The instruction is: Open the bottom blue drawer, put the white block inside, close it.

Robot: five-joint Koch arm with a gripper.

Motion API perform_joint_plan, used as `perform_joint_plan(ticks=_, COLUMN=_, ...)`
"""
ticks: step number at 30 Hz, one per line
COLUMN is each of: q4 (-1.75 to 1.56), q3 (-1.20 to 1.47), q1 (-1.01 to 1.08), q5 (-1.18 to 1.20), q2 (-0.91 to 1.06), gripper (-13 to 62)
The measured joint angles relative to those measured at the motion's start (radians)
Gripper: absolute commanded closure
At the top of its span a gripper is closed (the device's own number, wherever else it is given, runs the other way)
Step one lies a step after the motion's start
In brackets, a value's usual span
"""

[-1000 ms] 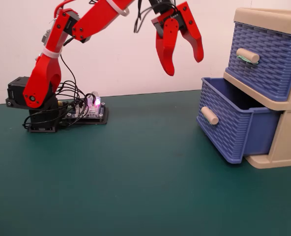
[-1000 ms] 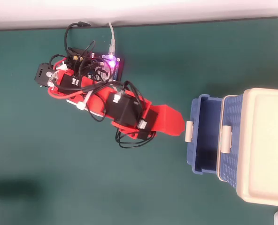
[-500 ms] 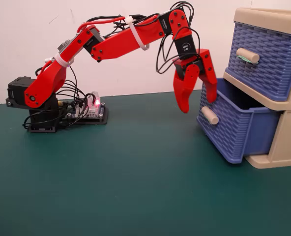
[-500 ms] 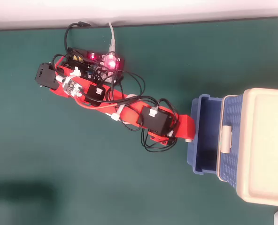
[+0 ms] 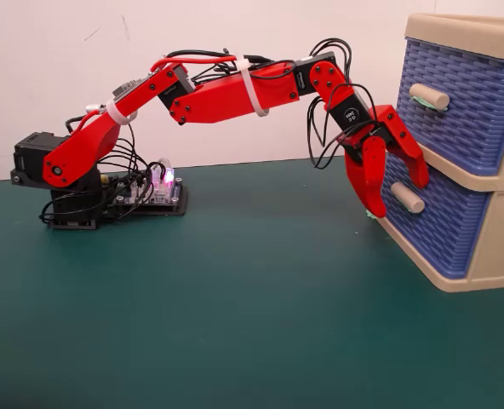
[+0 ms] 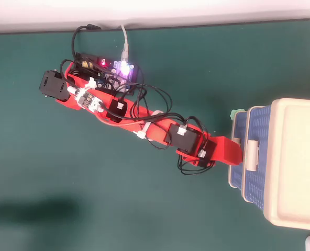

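Dark green matting is covering the table, and at its right edge in the fixed view a beige-framed cabinet is standing with two blue basket-weave drawers stacked in it. Reaching across from its base at the left, the red arm is stretching out almost level toward the cabinet. The bottom blue drawer is sitting pushed in, its front lying about flush with the frame in both views, so the closing step is looking finished or nearly so. The upper drawer is sitting shut above it. The gripper is hanging at the lower drawer's front with its two red jaws spread apart, gripping nothing, one jaw on each side of the plain beige peg handle, which is lying between them. A small pale green scrap is lying on the mat just beside the cabinet's lower corner, near the tip of the outer jaw. The white block is not showing in either view; it is probably lying inside the shut drawer, though that cannot be confirmed. The next move is likely calling for backing the spread jaws straight away from the handle without catching it or pulling the drawer out
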Motion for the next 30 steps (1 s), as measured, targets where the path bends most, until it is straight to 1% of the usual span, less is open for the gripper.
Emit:
perform_joint_plan(ticks=4, q4=0.011, q3=0.002, q1=0.008, q5=0.000, q2=0.034, gripper=15.4)
perform_joint_plan(ticks=8, q4=0.253, q3=-0.003, q1=0.058, q5=-0.026, q2=0.244, gripper=15.5)
perform_joint_plan(ticks=9, q4=0.411, q3=-0.003, q1=0.106, q5=-0.051, q2=0.344, gripper=15.5)
perform_joint_plan(ticks=11, q4=0.609, q3=-0.005, q1=0.190, q5=-0.107, q2=0.457, gripper=15.6)
perform_joint_plan(ticks=13, q4=0.744, q3=0.077, q1=0.345, q5=-0.244, q2=0.583, gripper=15.6)
perform_joint_plan(ticks=14, q4=0.752, q3=0.117, q1=0.405, q5=-0.301, q2=0.618, gripper=15.6)
perform_joint_plan(ticks=16, q4=0.753, q3=0.313, q1=0.537, q5=-0.428, q2=0.699, gripper=15.7)
perform_joint_plan(ticks=17, q4=0.753, q3=0.440, q1=0.637, q5=-0.535, q2=0.761, gripper=15.7)
perform_joint_plan(ticks=19, q4=0.752, q3=0.598, q1=0.747, q5=-0.687, q2=0.827, gripper=15.7)
perform_joint_plan(ticks=21, q4=0.744, q3=0.857, q1=0.911, q5=-0.885, q2=0.923, gripper=15.7)
perform_joint_plan(ticks=22, q4=0.726, q3=0.919, q1=0.963, q5=-0.948, q2=0.959, gripper=15.7)
perform_joint_plan(ticks=24, q4=0.667, q3=1.154, q1=1.055, q5=-1.039, q2=1.045, gripper=15.6)
perform_joint_plan(ticks=25, q4=0.626, q3=1.359, q1=1.104, q5=-1.085, q2=1.120, gripper=15.5)
perform_joint_plan(ticks=27, q4=0.531, q3=1.546, q1=1.132, q5=-1.111, q2=1.218, gripper=15.4)
perform_joint_plan(ticks=29, q4=0.422, q3=1.896, q1=1.138, q5=-1.120, q2=1.388, gripper=15.4)
perform_joint_plan(ticks=30, q4=0.388, q3=1.967, q1=1.138, q5=-1.118, q2=1.448, gripper=15.3)
